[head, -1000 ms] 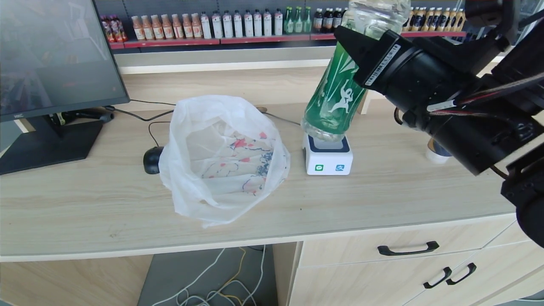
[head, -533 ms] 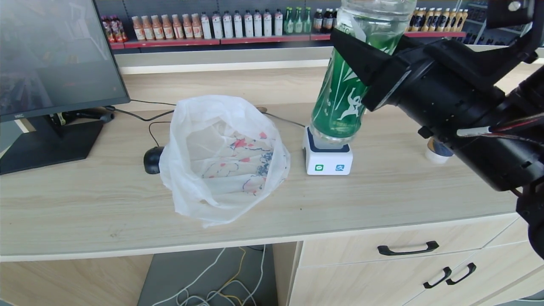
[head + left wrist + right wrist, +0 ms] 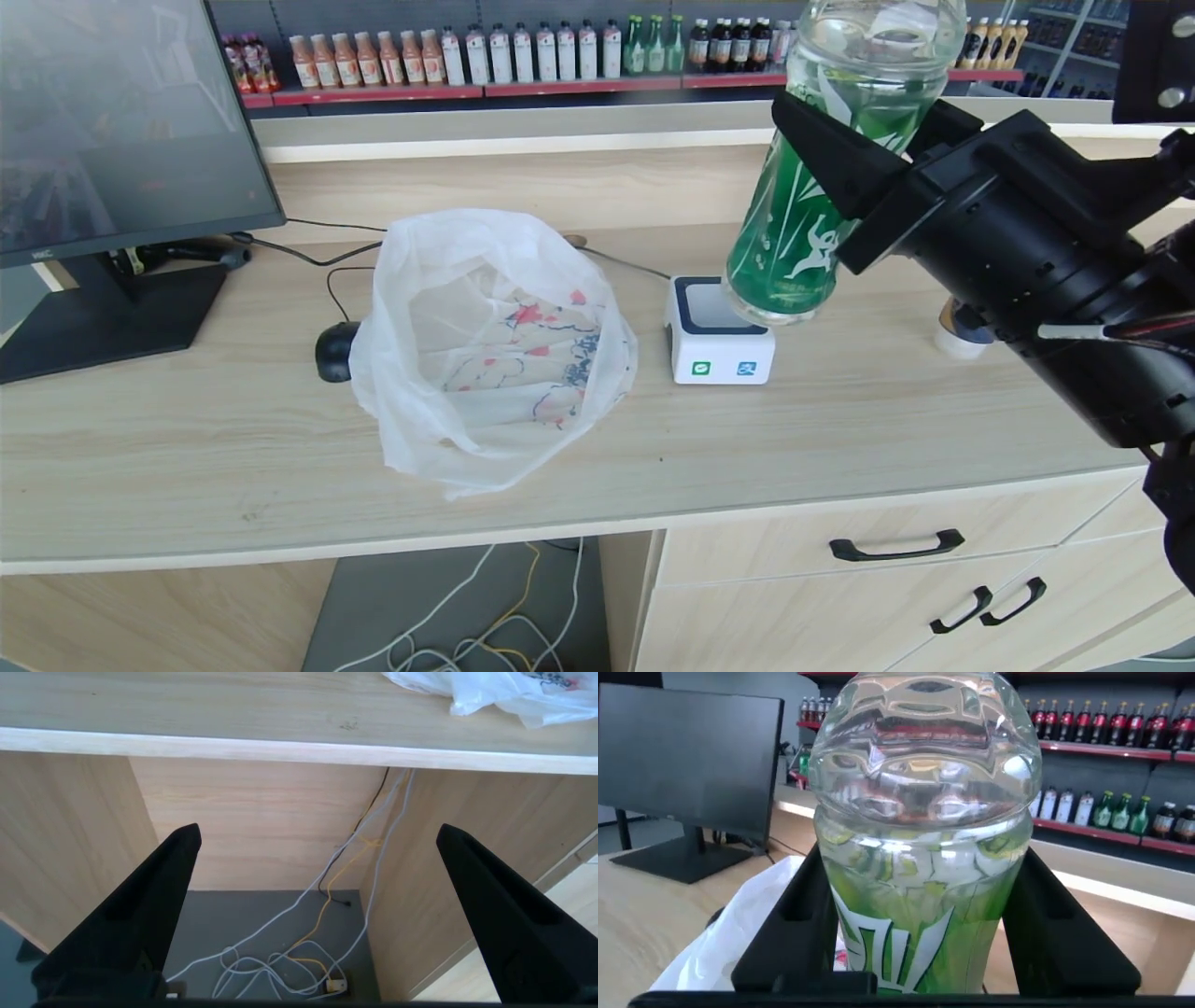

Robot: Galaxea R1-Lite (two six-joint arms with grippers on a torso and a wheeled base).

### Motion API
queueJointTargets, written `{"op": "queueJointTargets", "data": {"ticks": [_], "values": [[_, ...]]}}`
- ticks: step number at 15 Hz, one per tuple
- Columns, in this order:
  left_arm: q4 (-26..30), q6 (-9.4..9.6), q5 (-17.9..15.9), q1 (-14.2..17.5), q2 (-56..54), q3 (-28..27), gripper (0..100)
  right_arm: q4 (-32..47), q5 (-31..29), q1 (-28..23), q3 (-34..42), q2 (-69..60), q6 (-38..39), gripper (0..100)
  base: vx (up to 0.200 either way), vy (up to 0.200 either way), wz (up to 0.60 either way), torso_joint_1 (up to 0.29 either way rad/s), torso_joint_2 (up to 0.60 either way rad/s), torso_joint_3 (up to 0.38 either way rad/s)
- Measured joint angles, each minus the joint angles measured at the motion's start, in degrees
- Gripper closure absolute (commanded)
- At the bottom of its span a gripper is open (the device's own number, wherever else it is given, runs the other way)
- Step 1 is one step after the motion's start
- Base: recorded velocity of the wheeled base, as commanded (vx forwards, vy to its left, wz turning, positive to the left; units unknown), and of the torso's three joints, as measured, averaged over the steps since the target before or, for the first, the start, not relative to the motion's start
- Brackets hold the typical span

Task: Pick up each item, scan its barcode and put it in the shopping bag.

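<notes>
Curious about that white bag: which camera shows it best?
Head view: the whole shopping bag, open on the counter. Left wrist view catches its edge; right wrist view, part behind the bottle.

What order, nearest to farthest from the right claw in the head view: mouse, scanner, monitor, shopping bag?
1. Scanner, below the right claw and its bottle.
2. Shopping bag, middle of the counter.
3. Mouse, at the bag's left side.
4. Monitor, far left.

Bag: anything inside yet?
The bag gapes open; inside, only its own red-and-blue print shows, no item. Its front fold covers the bottom, so that part is unseen.
</notes>
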Motion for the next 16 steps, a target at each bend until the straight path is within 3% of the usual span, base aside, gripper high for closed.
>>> {"op": "queueJointTargets", "data": {"ticks": [5, 16], "values": [[0.00, 0.07, 0.00, 0.00, 0.00, 0.00, 0, -3.23, -1.91, -0.69, 2.27, 0.28, 0.79, 100, 0.000, 0.000, 0.00, 0.000, 0.00, 0.000], [0.00, 0.07, 0.00, 0.00, 0.00, 0.00, 0, -4.12, -3.17, -3.51, 3.12, 0.28, 1.54, 100, 0.000, 0.200, 0.00, 0.002, 0.00, 0.002]]}}
